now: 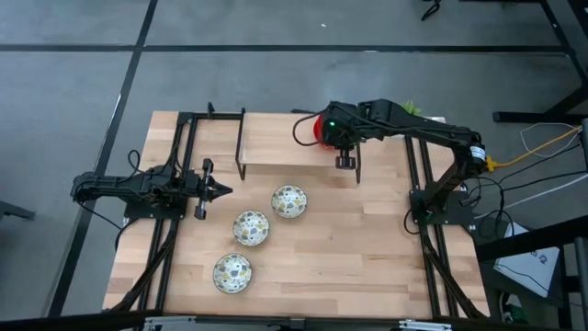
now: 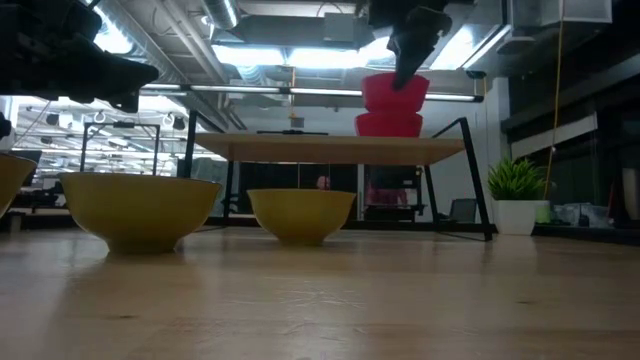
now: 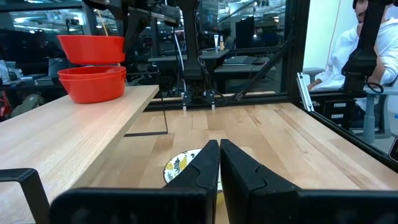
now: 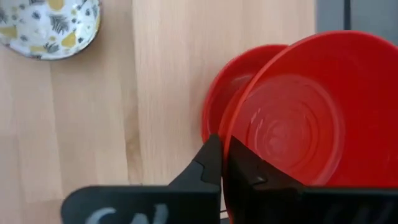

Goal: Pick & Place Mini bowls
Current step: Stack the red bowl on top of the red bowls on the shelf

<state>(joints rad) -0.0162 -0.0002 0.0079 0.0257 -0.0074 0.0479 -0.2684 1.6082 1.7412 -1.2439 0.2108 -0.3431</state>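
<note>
Two red mini bowls stand stacked at the right end of a raised wooden shelf at the table's far side. My right gripper comes down on the upper red bowl and is shut on it. The lower red bowl rests on the shelf. Three cream floral mini bowls sit upright on the table in front of the shelf. My left gripper waits shut and level at the table's left side, touching nothing. My right gripper pinches the upper red bowl's rim, one finger inside the bowl and the other outside it. The fingers slant down from above. The bowl stays upright, directly over the lower red bowl. Whether the two bowls touch, I cannot tell.
The shelf stands on black legs, with open room under it. A small green potted plant stands at the far right of the table. Black frame rails run along both table sides. A person in a white sleeve sits beyond the right edge.
</note>
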